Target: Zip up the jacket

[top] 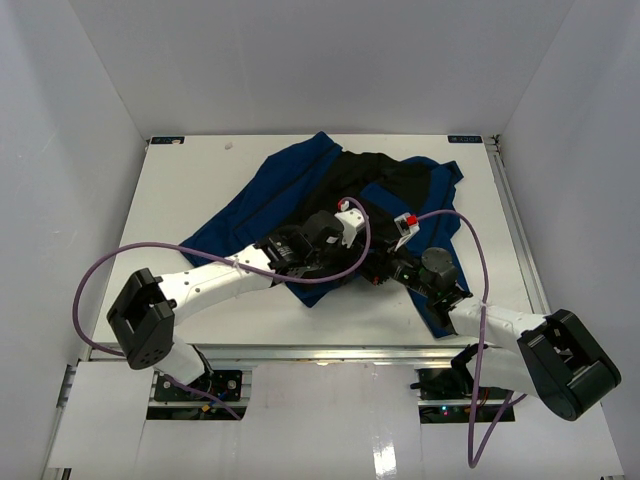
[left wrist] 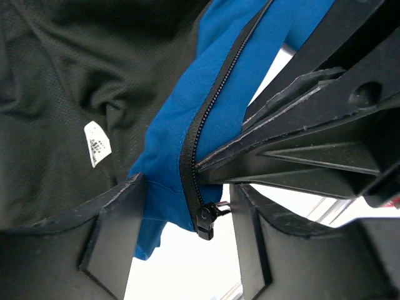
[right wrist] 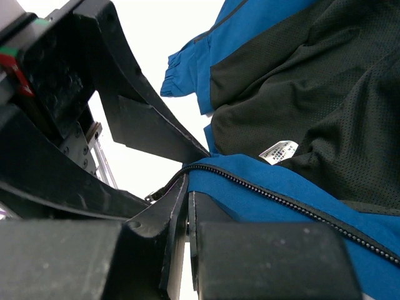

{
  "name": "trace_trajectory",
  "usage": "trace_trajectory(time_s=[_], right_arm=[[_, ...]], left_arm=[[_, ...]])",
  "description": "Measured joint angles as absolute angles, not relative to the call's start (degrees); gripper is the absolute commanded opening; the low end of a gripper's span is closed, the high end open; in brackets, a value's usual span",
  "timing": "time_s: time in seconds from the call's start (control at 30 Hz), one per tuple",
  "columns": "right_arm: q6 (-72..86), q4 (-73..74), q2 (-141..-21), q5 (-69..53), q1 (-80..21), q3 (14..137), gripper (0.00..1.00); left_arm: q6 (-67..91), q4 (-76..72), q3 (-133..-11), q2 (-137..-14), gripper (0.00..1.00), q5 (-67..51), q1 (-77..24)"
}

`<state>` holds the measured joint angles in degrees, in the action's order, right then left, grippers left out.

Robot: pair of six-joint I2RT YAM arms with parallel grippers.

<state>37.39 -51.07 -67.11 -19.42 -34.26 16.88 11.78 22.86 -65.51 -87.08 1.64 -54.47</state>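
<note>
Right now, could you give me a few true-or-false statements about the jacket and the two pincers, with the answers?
1. The jacket lies open with its black lining showing. True.
2. The zipper is done up to the collar. False: the front is open.
3. The right pincer is clamped on the blue edge beside the zipper. True.
4. The left pincer is clenched on a sleeve. False: it is open around the zipper's bottom end.
5. A white label sits on the lining. True.

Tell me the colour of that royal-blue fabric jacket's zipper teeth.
Black zipper teeth on the jacket, clearest in left wrist view.
</note>
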Motion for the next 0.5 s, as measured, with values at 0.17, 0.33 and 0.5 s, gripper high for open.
trace_trajectory(time_s=[0.17,0.33,0.5], right_arm=[[37.4,-51.1,-67.2,-19.4,-34.3,16.9,0.08],[37.2,-51.5,-67.2,-18.9,-34.4,16.6,0.29],[37.4,-55.2,-67.2,-18.5,-34.4,13.5,0.45]], left_arm=[[11.4,23.6,-66.0,-87.6,0.44,4.8,-55.5],[11.9,22.8,-65.7,-87.1,0.36,3.9,-55.6],[13.0,20.0,-62.6,-83.9,0.32,-1.3,-55.5]])
